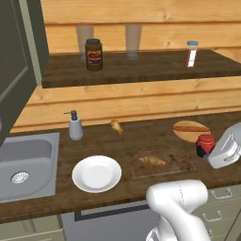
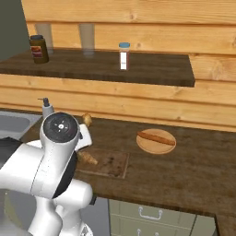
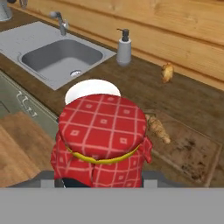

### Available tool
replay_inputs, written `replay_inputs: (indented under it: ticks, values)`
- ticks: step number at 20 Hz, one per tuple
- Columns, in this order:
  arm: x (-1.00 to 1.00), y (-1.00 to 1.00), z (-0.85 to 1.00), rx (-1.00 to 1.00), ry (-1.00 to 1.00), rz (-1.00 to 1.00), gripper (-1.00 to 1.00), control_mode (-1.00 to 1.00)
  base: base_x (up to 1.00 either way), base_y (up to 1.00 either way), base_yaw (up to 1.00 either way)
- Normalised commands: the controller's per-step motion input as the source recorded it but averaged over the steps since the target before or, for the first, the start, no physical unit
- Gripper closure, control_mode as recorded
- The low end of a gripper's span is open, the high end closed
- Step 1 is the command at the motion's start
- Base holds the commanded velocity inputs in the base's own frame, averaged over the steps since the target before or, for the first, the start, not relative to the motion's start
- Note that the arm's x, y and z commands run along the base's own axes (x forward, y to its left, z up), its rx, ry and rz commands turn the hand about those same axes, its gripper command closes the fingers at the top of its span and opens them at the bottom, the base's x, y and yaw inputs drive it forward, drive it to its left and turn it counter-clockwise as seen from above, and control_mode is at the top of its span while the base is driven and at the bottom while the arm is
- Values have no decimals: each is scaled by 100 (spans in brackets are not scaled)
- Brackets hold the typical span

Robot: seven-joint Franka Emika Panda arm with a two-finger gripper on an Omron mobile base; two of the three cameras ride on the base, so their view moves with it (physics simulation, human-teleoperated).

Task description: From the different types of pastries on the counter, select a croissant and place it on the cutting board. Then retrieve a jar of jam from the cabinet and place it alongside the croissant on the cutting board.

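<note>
The fingers pinch the jam jar (image 3: 103,140) low on its body, under the red cloth cap. In the left base view the gripper (image 1: 210,153) carries it just right of the cutting board (image 1: 181,164), where the croissant (image 1: 152,161) lies. Glass, probably weighty and slick, breakable; the body is a better hold than the cloth. The cap hides the fingertips.
</note>
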Motion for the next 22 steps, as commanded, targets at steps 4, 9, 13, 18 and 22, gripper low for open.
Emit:
replay_inputs:
  ticks: [4, 9, 13, 18, 22]
  values:
    - [18, -31, -48, 8, 0, 7, 100, -100, 0, 0, 0]
    - [26, -29, -38, 8, 0, 6, 100, -100, 0, 0, 0]
    - [28, -19, -37, 4, 0, 7, 100, -100, 0, 0, 0]
    - [42, -15, -30, 1, 0, 8, 100, -100, 0, 0, 0]
    - [43, -7, -33, 1, 0, 9, 100, -100, 0, 0, 0]
